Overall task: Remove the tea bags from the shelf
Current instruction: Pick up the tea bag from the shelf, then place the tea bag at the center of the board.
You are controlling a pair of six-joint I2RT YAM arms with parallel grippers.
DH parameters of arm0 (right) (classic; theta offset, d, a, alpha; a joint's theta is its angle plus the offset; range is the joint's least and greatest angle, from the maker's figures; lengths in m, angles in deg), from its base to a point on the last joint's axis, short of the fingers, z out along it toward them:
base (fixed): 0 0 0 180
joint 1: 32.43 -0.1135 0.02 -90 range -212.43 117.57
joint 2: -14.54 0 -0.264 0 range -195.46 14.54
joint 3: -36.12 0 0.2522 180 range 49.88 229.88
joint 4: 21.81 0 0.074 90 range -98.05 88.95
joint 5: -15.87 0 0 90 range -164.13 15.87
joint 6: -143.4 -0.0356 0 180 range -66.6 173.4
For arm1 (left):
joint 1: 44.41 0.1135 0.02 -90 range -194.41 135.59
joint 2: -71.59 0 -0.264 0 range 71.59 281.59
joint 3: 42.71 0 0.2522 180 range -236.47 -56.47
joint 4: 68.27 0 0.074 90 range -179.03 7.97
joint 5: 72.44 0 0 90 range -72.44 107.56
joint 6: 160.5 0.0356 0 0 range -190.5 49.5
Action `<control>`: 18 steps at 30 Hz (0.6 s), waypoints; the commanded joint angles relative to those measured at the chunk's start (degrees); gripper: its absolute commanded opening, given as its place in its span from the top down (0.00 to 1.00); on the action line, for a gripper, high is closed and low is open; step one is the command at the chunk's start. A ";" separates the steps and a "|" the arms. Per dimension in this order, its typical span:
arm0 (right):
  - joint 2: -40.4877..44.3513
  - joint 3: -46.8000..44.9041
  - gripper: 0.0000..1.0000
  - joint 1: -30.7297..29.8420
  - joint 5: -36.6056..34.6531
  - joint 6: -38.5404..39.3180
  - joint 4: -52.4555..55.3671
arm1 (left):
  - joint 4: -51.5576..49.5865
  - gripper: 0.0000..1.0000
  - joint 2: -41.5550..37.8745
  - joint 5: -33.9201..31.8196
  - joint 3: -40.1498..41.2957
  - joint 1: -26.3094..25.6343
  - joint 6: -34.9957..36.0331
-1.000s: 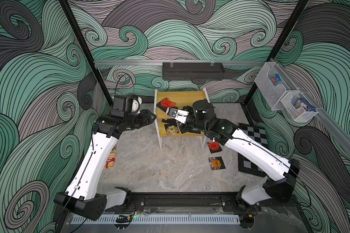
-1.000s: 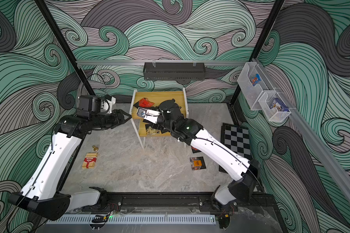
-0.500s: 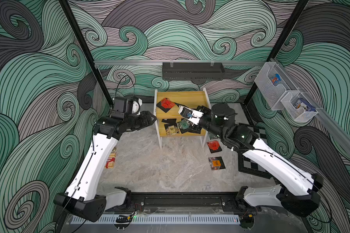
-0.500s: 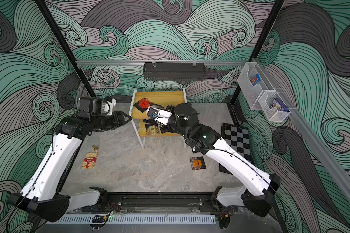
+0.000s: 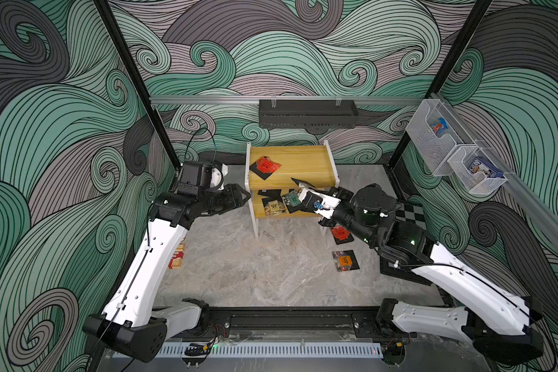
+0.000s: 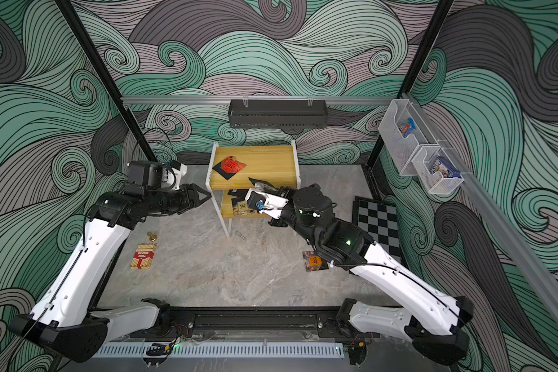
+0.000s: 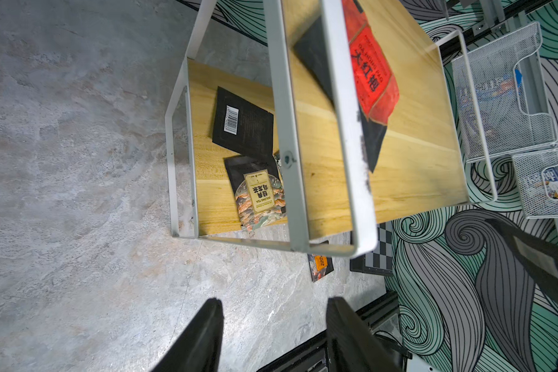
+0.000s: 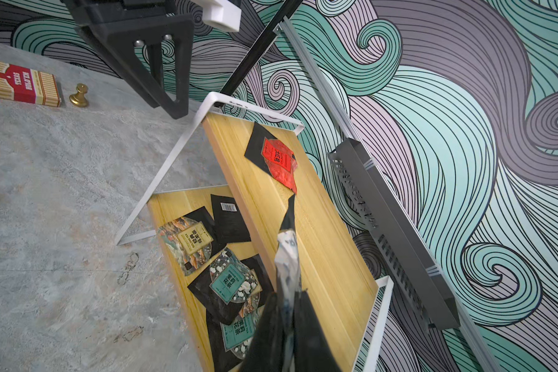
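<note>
The right gripper [image 5: 299,190] pinches a silver-white tea bag [image 8: 285,254] over the shelf [image 5: 306,161]; a red and an orange tea bag lie on the table [image 5: 361,290] at its 5 o'clock. The left gripper [image 5: 244,196] is half open, empty.

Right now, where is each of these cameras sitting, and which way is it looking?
Both top views: high above the arms' bases, looking down on shelf and table; left arm and right arm show whole.
Left wrist: on the left arm, facing the shelf's side past its open left pincer, whose two fingers show.
Right wrist: on the right arm, looking over the shelf along the right pincer, shut on a silver tea bag; the left pincer shows too.
Shared: all views show the red tea bag on top of the shelf.
</note>
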 commanded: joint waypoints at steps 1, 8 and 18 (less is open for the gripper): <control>2.75 -1.70 0.88 -1.53 -3.98 -1.26 1.96 | -0.03 0.45 -1.83 0.92 0.80 -0.34 2.08; 7.97 -8.98 0.88 -5.24 -8.14 -6.13 5.46 | 0.27 0.45 -3.89 0.70 5.48 -0.44 2.22; 11.83 -21.35 0.88 -7.86 -12.53 -19.05 8.52 | 2.21 0.44 -5.49 0.47 10.75 -0.40 1.84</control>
